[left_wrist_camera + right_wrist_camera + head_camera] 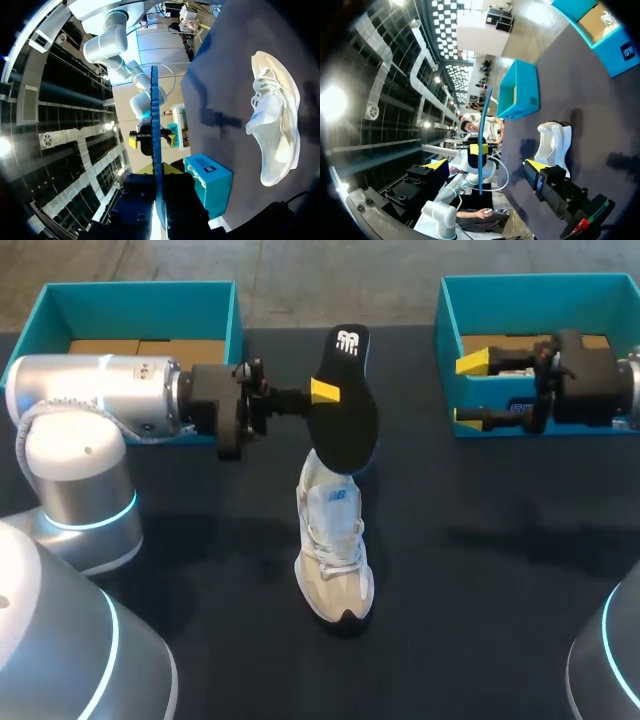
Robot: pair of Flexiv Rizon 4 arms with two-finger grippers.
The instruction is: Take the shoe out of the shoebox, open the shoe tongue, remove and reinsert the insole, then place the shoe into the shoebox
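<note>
Dark table (480,620) bears the pale shoe (335,550). Left shoebox (60,305) and right shoebox (520,285) apparently hold brown card. Left gripper (325,392) clamps the black insole (345,405) above the shoe; right gripper (468,390) gapes empty over the right shoebox.

Silver rounded arms (90,390), cyan light rings (95,523), black wrists (215,408), yellow-tipped fingers (324,391)

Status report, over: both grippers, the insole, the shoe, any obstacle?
Left gripper shut on insole, out of shoe, in the air. Right gripper open, empty, near right shoebox. Shoe upright on table. No obstacle seen.
</note>
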